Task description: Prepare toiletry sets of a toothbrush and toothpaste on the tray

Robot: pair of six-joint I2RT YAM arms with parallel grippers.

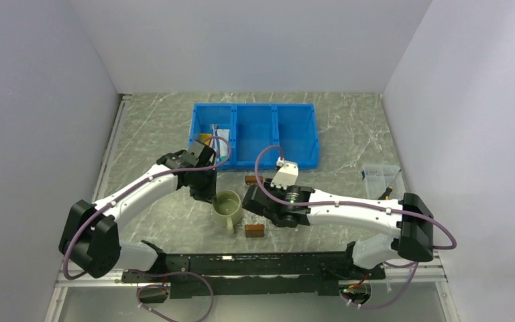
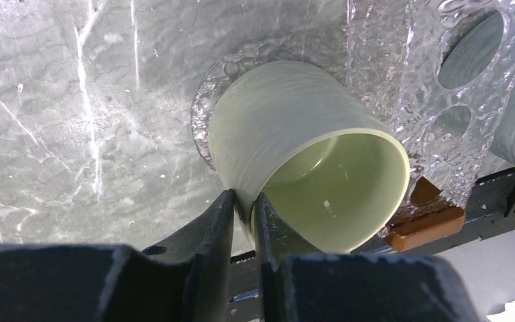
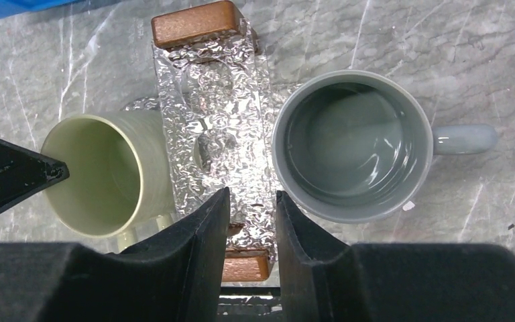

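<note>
The tray (image 3: pixel 211 94) is clear and glittery and lies between a pale green mug (image 3: pixel 100 174) and a grey mug (image 3: pixel 352 144); it also shows in the left wrist view (image 2: pixel 402 67). My left gripper (image 2: pixel 245 206) is shut on the green mug's (image 1: pixel 229 204) wall, one finger inside and one outside. My right gripper (image 3: pixel 253 201) is open, its fingers a little apart well above the tray's middle. A yellow-orange toothpaste tube (image 1: pixel 205 139) and pale stick-like pieces (image 1: pixel 222 142) lie in the blue bin's left compartment, partly hidden by my left arm (image 1: pixel 188 164).
The blue three-compartment bin (image 1: pixel 295 134) stands at the back. Small brown blocks sit at the tray's two ends (image 1: pixel 255 231) (image 1: pixel 251 179). A small clear box (image 1: pixel 381 176) is at the right. Walls close in both sides.
</note>
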